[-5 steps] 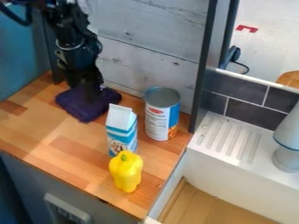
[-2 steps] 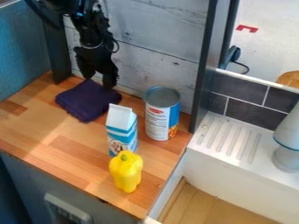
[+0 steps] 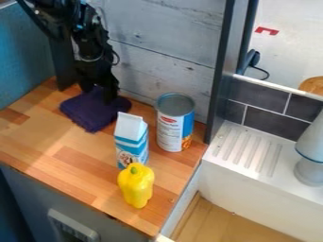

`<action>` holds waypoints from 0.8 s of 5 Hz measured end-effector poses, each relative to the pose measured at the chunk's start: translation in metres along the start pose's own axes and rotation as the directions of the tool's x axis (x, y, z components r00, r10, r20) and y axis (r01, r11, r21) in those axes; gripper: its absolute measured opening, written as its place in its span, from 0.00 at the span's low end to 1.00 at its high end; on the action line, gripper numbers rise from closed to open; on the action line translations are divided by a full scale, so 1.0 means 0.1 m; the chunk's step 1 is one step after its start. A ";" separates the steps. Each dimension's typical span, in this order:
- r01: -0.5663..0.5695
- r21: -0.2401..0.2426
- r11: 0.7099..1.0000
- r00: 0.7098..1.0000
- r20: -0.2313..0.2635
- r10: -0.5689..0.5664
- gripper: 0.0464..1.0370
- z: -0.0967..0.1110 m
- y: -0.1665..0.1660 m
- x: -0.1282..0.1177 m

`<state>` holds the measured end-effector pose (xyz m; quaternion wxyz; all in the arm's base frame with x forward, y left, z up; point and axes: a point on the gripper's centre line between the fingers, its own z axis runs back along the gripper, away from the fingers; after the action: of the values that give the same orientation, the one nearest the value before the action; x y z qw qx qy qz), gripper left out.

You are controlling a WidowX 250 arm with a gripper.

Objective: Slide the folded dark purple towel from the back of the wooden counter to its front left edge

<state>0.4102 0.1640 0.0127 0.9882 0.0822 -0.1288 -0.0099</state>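
Cloth, dark purple, soft and folded squarish, lay far left on the smooth wooden table, one corner pointing near. The black two-finger pincer rested closed on it. Rightward stood a blue-and-white gabled carton, a cylindrical metal can and, nearer, a glossy yellow bell pepper.

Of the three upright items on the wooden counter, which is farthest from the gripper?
The yellow bell pepper with a green stem. The blue and white carton and the metal-topped cylindrical can both stand closer to the black gripper.
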 end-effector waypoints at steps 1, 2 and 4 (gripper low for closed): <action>0.008 -0.008 1.000 1.000 -0.019 -0.008 0.97 -0.09 -0.01 -0.05; -0.014 -0.003 1.000 1.000 -0.019 0.014 0.97 -0.15 0.06 -0.12; -0.098 -0.041 0.994 0.995 -0.023 0.098 0.97 -0.11 0.10 -0.52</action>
<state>0.3624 0.1777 -0.0094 0.9903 0.0548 -0.1221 0.0367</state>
